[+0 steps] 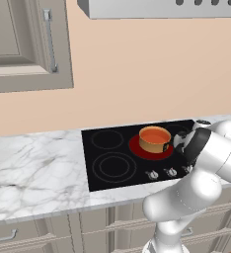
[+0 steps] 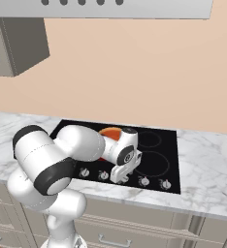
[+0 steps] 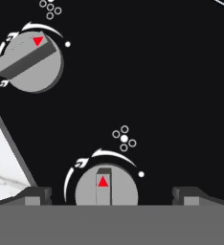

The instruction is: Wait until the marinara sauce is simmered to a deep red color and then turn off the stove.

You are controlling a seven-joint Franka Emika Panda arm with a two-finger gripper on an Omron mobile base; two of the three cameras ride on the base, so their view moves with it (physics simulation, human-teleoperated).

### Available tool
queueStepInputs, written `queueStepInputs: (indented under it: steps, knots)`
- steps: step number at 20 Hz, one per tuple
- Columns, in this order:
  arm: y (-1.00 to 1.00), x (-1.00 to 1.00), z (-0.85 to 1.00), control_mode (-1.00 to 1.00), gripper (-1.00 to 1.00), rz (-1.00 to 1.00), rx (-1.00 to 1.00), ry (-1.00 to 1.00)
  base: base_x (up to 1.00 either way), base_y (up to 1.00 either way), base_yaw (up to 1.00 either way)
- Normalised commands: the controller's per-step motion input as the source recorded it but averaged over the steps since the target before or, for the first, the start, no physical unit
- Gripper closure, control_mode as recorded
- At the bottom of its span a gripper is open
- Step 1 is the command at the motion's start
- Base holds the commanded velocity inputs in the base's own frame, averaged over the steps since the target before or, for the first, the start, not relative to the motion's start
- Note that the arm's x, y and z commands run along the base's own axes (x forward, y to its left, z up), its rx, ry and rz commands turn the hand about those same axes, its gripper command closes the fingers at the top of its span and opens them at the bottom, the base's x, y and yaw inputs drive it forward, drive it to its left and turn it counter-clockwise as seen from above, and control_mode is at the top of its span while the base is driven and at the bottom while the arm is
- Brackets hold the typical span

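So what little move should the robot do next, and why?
Probably hold the gripper still above the knob between its open fingers until the sauce turns deep red. In the hand view that knob sits centred between the fingertips, not yet gripped. The burner under the pot glows red, and the sauce looks orange-red, so turning off the stove should wait.

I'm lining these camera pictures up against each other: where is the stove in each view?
Left base view: the stove lies centre-right, set into the marble counter.
Right base view: it sits mid-picture, partly behind the arm.
Hand view: its black glass spans most of the picture, seen close up.
Shared landmark: the silver knobs along its front edge.
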Motion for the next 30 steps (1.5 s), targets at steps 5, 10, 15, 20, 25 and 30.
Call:
queueStepInputs:
  steps: [5,10,15,20,25,30]
  knots:
    - [0.0,0.0,0.0,-1.0,-1.0,0.0,0.0,0.0,0.0,0.0,0.0]
    - [0.0,0.0,0.0,-1.0,-1.0,0.0,0.0,0.0,0.0,0.0,0.0]
    - [0.0,0.0,0.0,-1.0,-1.0,0.0,0.0,0.0,0.0,0.0,0.0]
    - [0.0,0.0,0.0,-1.0,-1.0,0.0,0.0,0.0,0.0,0.0,0.0]
    - [0.0,0.0,0.0,-1.0,-1.0,0.0,0.0,0.0,0.0,0.0,0.0]
    - [0.0,0.0,0.0,-1.0,-1.0,0.0,0.0,0.0,0.0,0.0,0.0]
